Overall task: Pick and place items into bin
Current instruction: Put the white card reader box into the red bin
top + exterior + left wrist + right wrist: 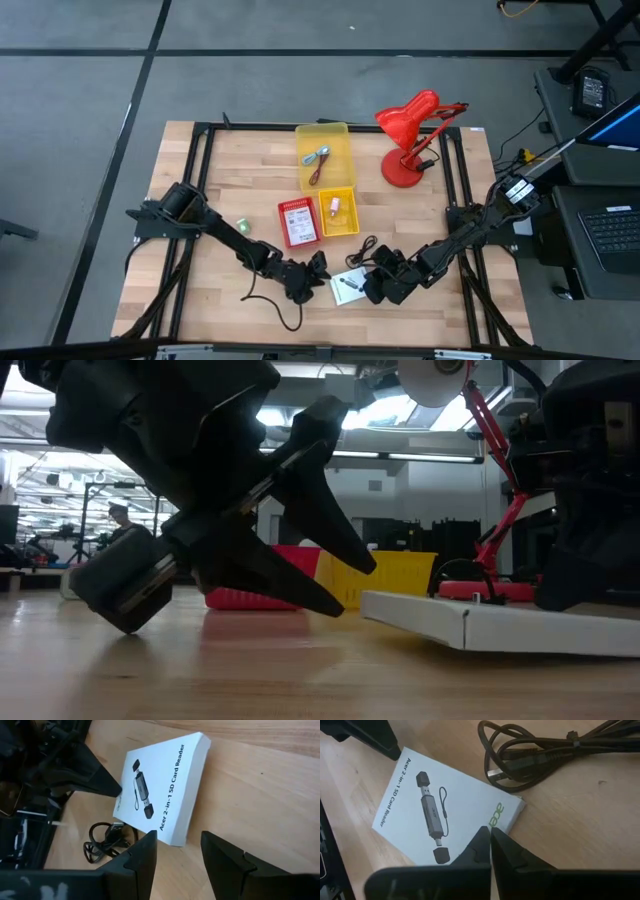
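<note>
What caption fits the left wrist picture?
Open left gripper beside the white card reader box, near a coiled black cable.

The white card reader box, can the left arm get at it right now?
Probably yes: the left tool is open right beside the white box, with bare wood between; the right tool, shut, sits at its other edge.

Both arms reach low over the near middle of the table, their grippers facing each other. The left gripper [318, 268] comes in from the left, down near the surface, its fingers [137, 857] parted. The right gripper [372, 285] comes in from the right, its fingers [512, 851] pressed together, tips touching.
</note>
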You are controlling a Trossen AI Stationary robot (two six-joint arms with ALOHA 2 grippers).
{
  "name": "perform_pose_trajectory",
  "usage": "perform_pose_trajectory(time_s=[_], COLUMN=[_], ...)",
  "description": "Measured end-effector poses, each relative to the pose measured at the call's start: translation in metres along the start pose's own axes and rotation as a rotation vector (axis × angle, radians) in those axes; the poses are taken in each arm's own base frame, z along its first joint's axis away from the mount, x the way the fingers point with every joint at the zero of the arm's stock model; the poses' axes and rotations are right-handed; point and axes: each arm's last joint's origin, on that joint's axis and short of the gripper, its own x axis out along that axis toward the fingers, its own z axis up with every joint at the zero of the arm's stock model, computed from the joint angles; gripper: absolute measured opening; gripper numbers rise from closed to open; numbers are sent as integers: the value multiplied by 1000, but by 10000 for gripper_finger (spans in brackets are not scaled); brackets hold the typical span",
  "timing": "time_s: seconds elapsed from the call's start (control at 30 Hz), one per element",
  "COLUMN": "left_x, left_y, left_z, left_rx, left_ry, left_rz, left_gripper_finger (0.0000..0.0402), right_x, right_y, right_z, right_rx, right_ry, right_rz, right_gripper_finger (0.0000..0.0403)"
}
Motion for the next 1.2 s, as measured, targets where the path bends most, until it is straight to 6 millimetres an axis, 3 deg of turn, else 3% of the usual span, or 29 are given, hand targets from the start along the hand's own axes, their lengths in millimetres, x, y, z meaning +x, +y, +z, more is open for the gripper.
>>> perform_pose_trajectory(time_s=[1.2], left_x=[5], left_y=[4], left_z=[4], left_rx=[44], left_ry=[24], left_rz=[16], left_gripper_finger=[148], right_x=[0], right_y=[0], right_z=[0], right_rx=[53], right_ry=[2], right_rz=[3], right_gripper_finger=[0])
